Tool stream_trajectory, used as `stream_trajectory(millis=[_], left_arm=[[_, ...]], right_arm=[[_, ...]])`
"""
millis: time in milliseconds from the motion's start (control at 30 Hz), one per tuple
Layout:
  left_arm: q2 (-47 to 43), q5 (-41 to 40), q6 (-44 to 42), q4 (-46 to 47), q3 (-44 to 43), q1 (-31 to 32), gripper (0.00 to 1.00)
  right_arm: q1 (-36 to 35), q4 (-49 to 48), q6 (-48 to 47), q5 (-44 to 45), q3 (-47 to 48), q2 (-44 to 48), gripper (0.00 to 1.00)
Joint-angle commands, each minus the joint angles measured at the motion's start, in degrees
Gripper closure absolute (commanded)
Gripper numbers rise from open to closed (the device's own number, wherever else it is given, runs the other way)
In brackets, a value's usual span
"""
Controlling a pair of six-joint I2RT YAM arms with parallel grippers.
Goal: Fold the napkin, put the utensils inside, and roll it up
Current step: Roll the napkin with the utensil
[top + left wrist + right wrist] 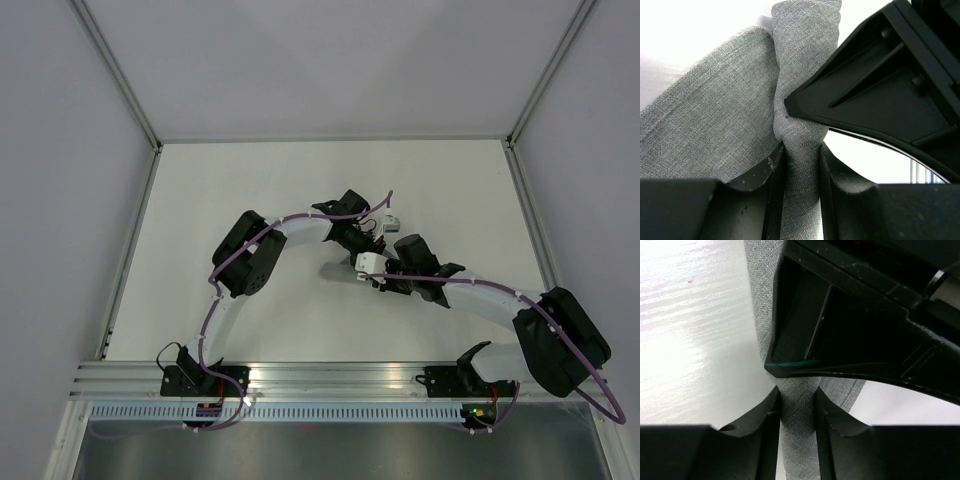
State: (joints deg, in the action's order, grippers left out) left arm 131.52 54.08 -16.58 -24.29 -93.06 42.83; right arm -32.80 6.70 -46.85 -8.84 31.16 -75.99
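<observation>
The grey napkin (715, 110) is bunched into a narrow rolled fold. My left gripper (801, 150) is shut on this fold, fabric pinched between both fingers. My right gripper (796, 395) is shut on the napkin (798, 425) too. Each wrist view shows the other gripper's black finger pressed against the cloth just above the pinch. A thin teal edge (790, 362) shows at the cloth beside the left finger; I cannot tell whether it is a utensil. No utensil shows in full. In the top view both grippers (372, 235) (355, 272) meet at mid-table and hide part of the napkin.
The white table (250, 200) lies inside a frame with grey walls on three sides. A metal rail (330, 378) with the arm bases runs along the near edge.
</observation>
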Motion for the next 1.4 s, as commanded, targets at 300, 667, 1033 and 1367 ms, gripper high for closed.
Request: stream_trajectory(millis=[300, 667, 1033, 1367], left_arm=[[-3.64, -6.54, 2.86, -0.93, 3.49, -0.46, 0.61], [-8.30, -5.92, 3.39, 1.62, 6.31, -2.13, 0.59], [-13.92, -6.71, 5.85, 8.37, 10.44, -4.86, 0.55], [-24.37, -12.33, 12.35, 21.99, 20.10, -10.04, 0.55]], right_arm=[[-0.07, 9.46, -0.35, -2.84, 4.78, -3.20, 0.76], [0.54, 11.49, -1.05, -3.11, 6.28, -5.31, 0.79], [0.89, 14.04, -1.58, -4.16, 8.21, -7.07, 0.80], [3.09, 20.00, -2.81, -8.29, 12.96, -10.41, 0.80]])
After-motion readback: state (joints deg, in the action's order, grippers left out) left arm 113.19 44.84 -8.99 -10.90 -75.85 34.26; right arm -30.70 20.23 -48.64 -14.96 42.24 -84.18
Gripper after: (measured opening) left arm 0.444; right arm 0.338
